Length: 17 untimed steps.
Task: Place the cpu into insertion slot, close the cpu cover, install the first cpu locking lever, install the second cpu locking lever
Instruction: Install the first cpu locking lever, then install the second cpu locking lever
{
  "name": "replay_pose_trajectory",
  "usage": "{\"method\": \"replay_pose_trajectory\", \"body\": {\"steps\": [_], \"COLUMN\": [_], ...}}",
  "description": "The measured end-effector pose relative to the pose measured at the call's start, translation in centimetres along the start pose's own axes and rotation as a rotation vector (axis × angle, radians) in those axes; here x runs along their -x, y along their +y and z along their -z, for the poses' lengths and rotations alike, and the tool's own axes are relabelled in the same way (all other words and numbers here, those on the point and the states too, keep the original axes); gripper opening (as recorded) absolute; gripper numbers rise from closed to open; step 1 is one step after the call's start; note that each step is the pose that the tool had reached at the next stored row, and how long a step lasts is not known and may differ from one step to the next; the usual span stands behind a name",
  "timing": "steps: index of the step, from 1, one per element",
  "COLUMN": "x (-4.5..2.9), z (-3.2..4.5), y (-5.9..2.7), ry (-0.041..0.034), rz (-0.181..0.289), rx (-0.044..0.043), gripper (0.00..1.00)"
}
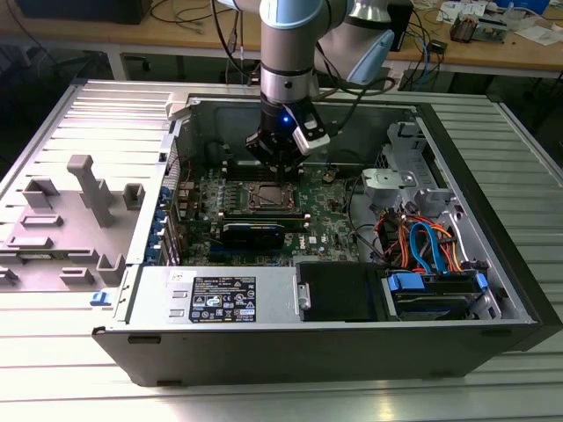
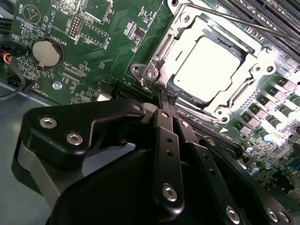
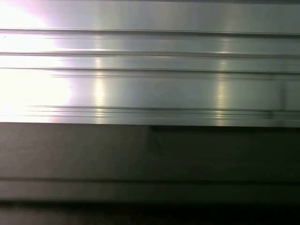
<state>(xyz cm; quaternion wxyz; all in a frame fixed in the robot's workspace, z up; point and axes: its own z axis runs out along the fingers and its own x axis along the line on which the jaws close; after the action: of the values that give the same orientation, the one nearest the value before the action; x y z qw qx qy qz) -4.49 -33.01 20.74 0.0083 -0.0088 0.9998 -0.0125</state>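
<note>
Cpu [image 2: 206, 65] seated in insertion slot [image 2: 240, 53] under cpu cover [image 2: 192, 26]

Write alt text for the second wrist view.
A black pincer, fingers together, reaches down to the edge of a motherboard's CPU socket, where the cpu sits inside the silver cpu cover. A round coin battery lies on the green board nearby.
</note>
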Motion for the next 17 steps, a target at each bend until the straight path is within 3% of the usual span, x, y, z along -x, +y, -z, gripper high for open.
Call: {"method": "replay_pose_trajectory", "body": {"steps": [17], "x": [-0.01], "z": [-0.01], "y": [-0.46], "ry": [0.0], "rz": [0.0], "rx": [0.0], "gripper": [0.11]}}
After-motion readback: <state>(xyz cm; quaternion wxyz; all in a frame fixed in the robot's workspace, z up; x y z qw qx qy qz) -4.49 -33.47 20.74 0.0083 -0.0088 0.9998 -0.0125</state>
